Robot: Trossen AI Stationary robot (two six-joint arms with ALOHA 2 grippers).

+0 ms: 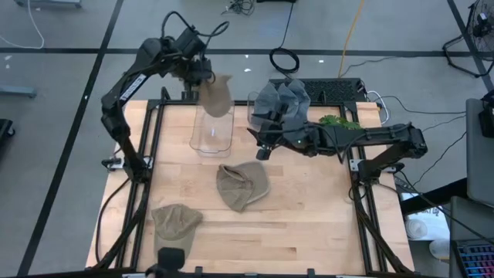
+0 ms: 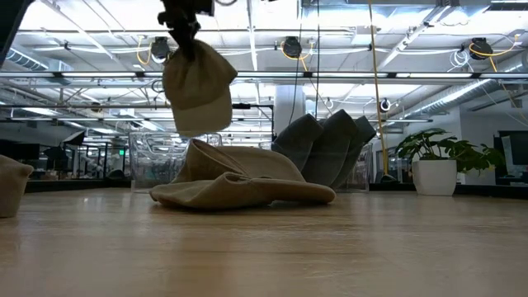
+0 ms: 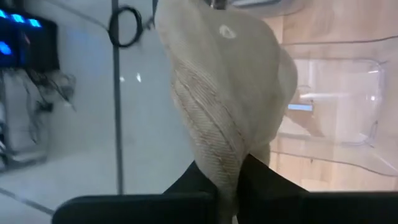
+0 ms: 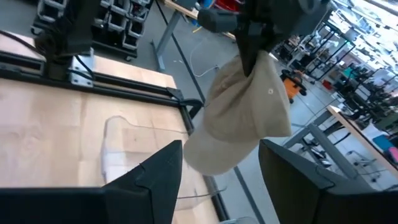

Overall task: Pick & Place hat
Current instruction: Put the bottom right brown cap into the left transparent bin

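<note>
Near edge: tan cap [image 1: 176, 223] lying flat at the table's front left, untouched; only its side seen at the low view's left border [image 2: 12, 186].
Centre: second tan cap [image 1: 241, 185] crumpled on the bare wood [image 1: 309, 216], apart from both arms.
Carried hat: tan hat [image 1: 217, 94] hanging above the clear bin [image 1: 212, 133], well off the table in the low view [image 2: 198, 87].
Left gripper [image 1: 202, 76]: clamped on the hat's top, cloth pinched between the fingers [image 3: 186, 186] in the wrist view; hat dangling free below.
Right gripper [image 1: 262, 143]: fingers apart, nothing between them, hovering near the bin's right side, facing the hanging hat [image 4: 245, 118].
Grey hats [image 1: 282, 100]: stacked in a second clear holder beside the bin, probably placed already, though hard to confirm from above.
Step in hand: placing — hat lifted and brought over the bin, not yet released.
Next move calls for: lowering until the crown sits inside the bin's walls, then opening the fingers; hat seems slightly toward the bin's far rim, so a small pull toward the centre first.
Risk: brim catching on the rim and draping outside.
</note>
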